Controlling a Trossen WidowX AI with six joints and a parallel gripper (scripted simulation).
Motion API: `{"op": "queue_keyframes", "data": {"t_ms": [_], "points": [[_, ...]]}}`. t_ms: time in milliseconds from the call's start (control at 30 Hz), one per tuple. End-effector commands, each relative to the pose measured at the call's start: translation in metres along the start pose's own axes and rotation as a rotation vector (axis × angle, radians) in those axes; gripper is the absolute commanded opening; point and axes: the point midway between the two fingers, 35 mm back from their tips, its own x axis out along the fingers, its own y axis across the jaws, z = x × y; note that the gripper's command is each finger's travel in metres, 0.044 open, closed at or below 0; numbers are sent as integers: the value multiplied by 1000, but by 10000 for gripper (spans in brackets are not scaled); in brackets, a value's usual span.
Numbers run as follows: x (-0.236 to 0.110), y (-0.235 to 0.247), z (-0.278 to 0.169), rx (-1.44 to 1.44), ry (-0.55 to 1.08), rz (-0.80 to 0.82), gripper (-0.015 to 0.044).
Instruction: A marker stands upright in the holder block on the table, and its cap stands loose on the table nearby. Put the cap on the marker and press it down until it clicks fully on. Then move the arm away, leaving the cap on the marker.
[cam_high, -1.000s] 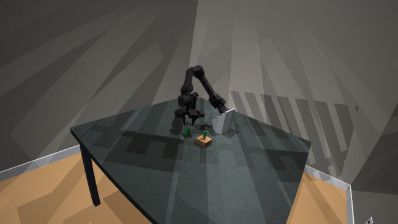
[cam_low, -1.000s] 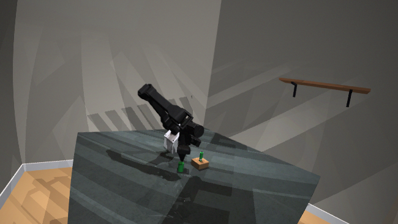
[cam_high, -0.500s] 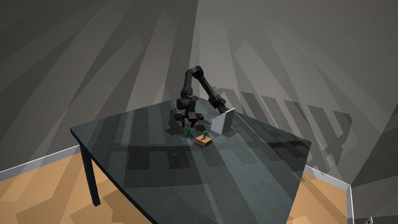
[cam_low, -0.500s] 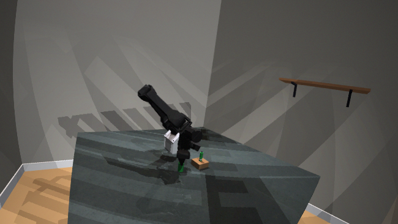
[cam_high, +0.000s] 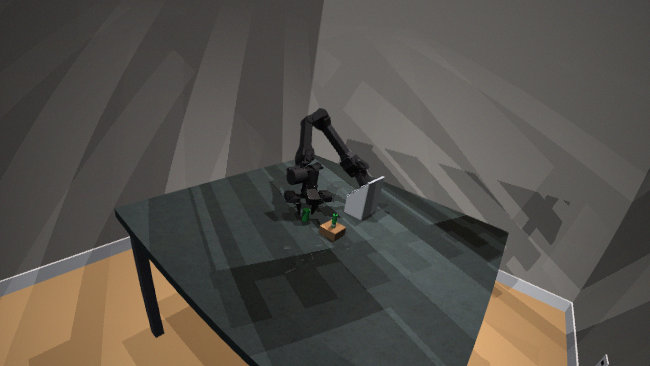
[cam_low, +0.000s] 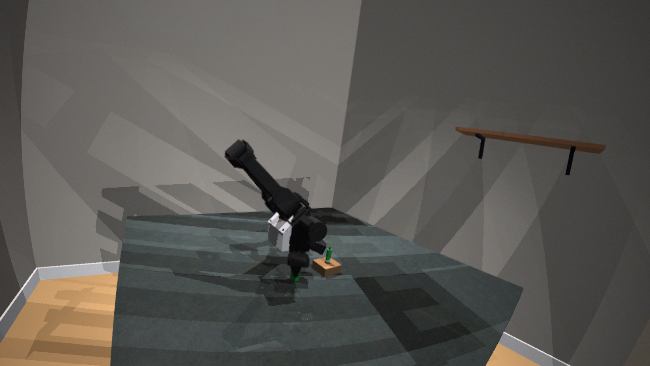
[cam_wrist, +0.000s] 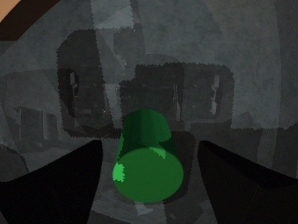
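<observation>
The green cap (cam_high: 305, 215) (cam_low: 294, 278) (cam_wrist: 148, 165) stands upright on the dark table (cam_high: 350, 280). My gripper (cam_high: 305, 206) (cam_low: 296, 264) (cam_wrist: 150, 148) is open, lowered right over the cap, with one dark finger on each side of it and gaps between fingers and cap. The green marker (cam_high: 335, 219) (cam_low: 328, 255) stands upright in the tan holder block (cam_high: 330, 233) (cam_low: 327, 270), a short way to the right of the cap.
The arm's white base box (cam_high: 364, 200) (cam_low: 279, 234) stands on the table behind the block. A wooden shelf (cam_low: 530, 139) hangs on the right wall. The table edges drop to a wooden floor (cam_high: 60, 310).
</observation>
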Motion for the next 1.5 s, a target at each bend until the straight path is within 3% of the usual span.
{"op": "queue_keyframes", "data": {"t_ms": [0,200,333,633,767,1467], "points": [[7,2,-1,-6,1,5,253],[14,2,-1,-6,3,5,253],[14,2,-1,-6,3,5,148],[14,2,-1,-6,3,5,88],[8,1,0,-6,1,5,0],[-43,1,0,-6,0,6,0]]}}
